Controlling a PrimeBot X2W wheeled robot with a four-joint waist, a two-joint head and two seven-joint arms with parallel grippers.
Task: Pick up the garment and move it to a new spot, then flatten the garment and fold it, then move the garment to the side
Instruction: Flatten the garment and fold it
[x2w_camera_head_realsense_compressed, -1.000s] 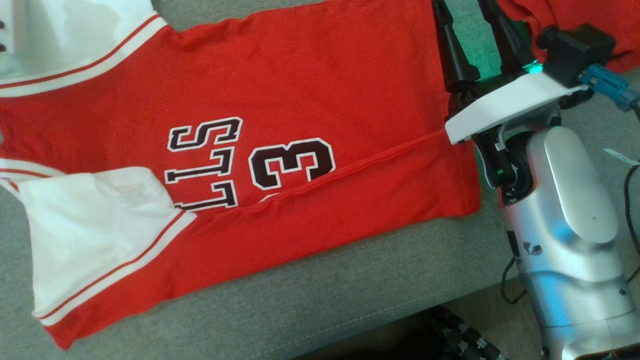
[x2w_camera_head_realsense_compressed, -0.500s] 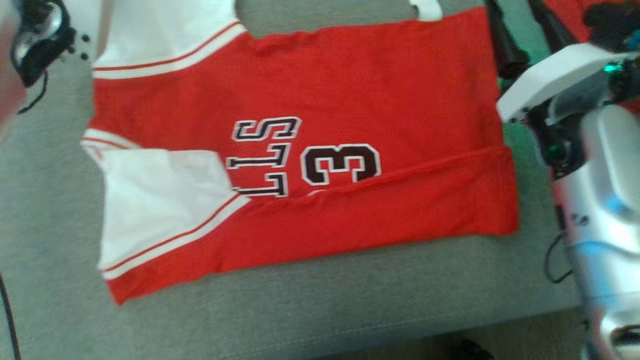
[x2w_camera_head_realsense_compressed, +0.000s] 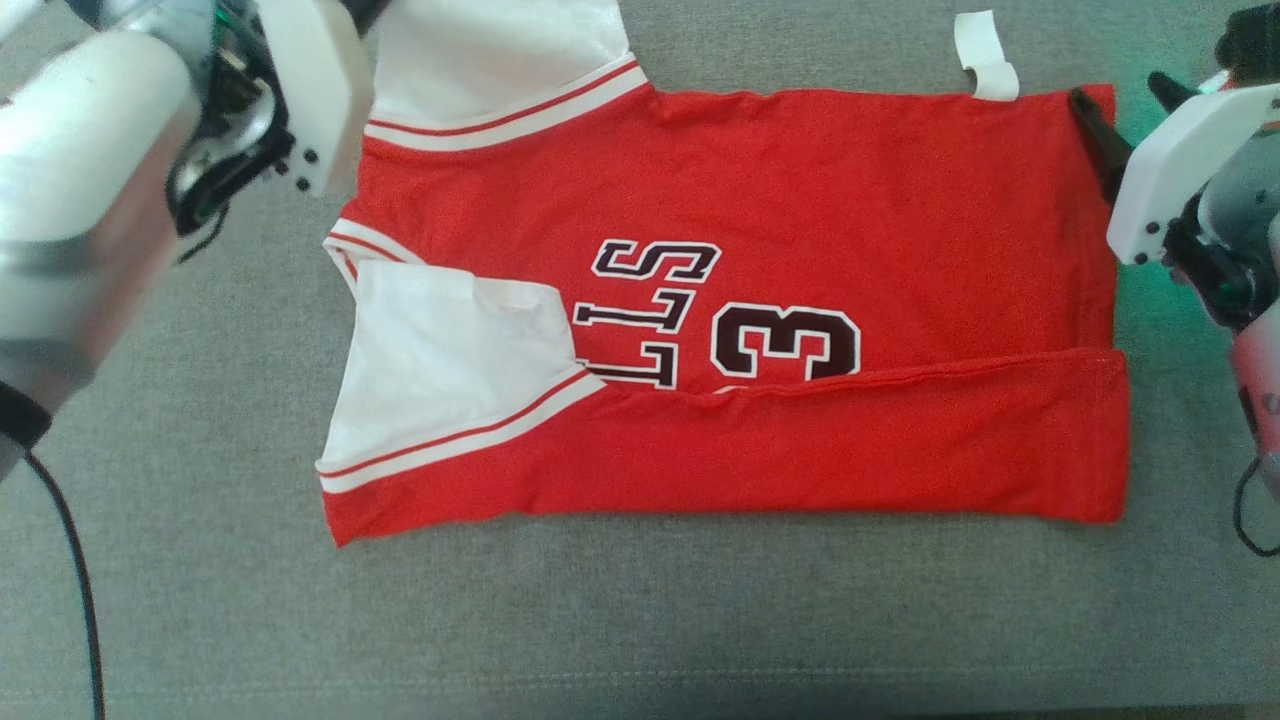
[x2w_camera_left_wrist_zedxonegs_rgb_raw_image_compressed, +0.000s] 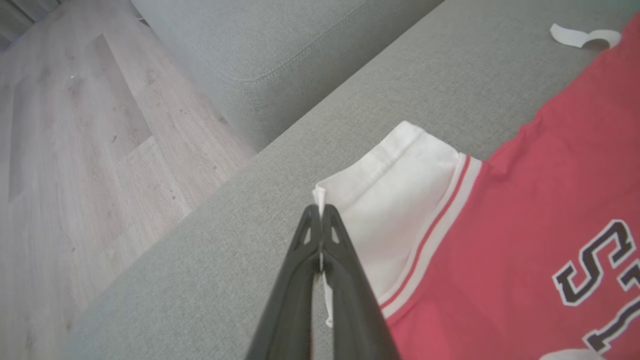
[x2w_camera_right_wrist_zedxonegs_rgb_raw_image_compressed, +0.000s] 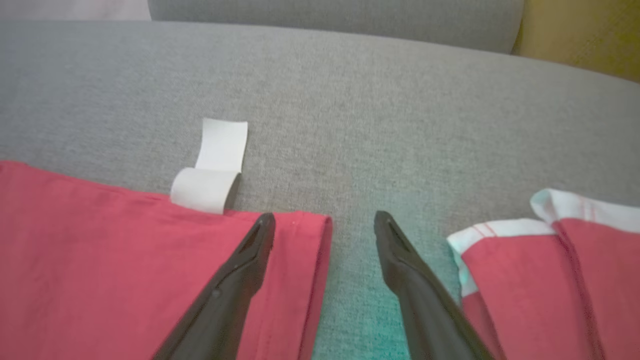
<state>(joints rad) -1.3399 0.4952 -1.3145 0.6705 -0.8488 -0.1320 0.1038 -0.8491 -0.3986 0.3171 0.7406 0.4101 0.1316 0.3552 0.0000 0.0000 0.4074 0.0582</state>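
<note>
The garment is a red jersey with white sleeves and dark lettering, lying flat on the grey sofa cushion. Its near long edge is folded up over the number. In the left wrist view my left gripper is shut on the edge of the far white sleeve; my left wrist sits at the upper left of the head view. My right gripper stands open at the hem's far corner. One finger lies over the red hem, the other over bare cushion.
A white label tag sticks out from the garment's far edge. Another red cloth with white trim lies just right of my right gripper. The sofa's armrest and wooden floor lie beyond the left end.
The head camera has swung left, so the whole picture has shifted right and my left arm has come into view. The garment's fold looks the same, and the right gripper stays at the hem.
</note>
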